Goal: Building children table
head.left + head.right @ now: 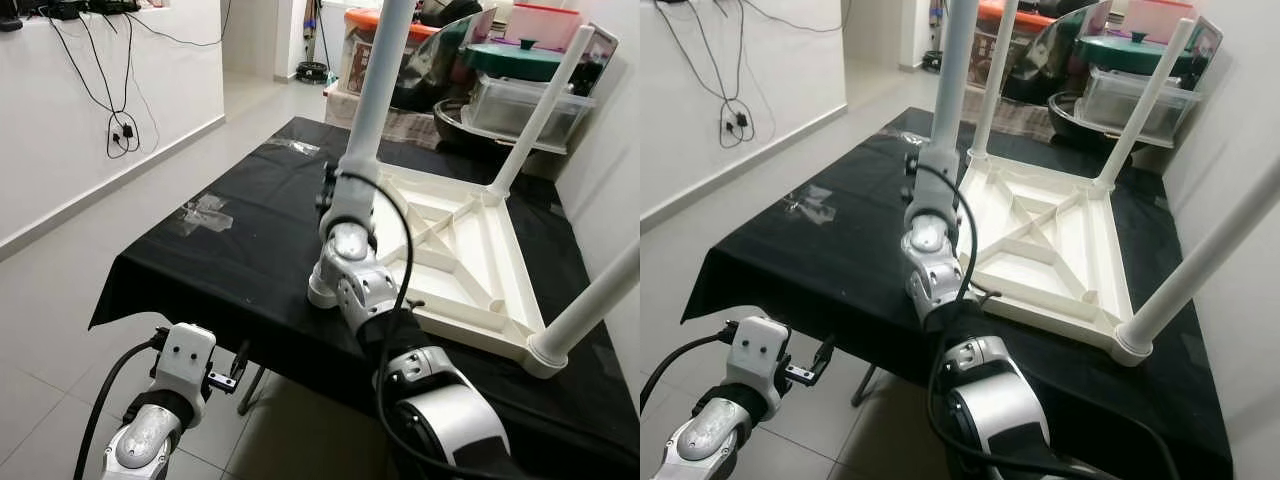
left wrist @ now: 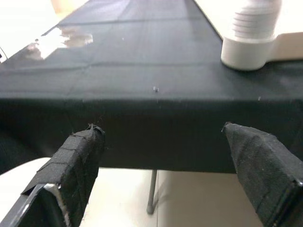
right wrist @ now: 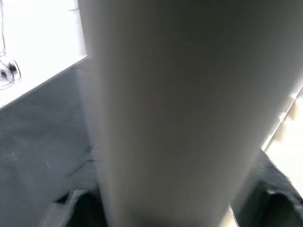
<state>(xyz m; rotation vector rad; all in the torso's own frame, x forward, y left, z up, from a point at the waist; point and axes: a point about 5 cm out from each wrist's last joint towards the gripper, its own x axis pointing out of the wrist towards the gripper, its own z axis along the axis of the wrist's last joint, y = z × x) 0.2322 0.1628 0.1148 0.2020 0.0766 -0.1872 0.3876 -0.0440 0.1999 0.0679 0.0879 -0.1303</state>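
A white children's table (image 1: pixel 455 250) lies upside down on a black-clothed table (image 1: pixel 230 260), its legs pointing up. My right gripper (image 1: pixel 335 195) is shut on the near left leg (image 1: pixel 380 80), low down just above its socket. In the right wrist view that leg (image 3: pixel 175 109) stands close between the dark fingers (image 3: pixel 80 208). My left gripper (image 1: pixel 235 378) hangs open in front of the black table's front edge. Its fingers (image 2: pixel 78 161) face the cloth edge, with the leg's socket (image 2: pixel 248 42) beyond.
Taped patches (image 1: pixel 205 212) shine on the cloth at the left. Storage boxes and lidded containers (image 1: pixel 520 90) crowd the back right. A white wall with hanging cables (image 1: pixel 120 130) runs along the left, with bare tiled floor (image 1: pixel 60 300) beside the table.
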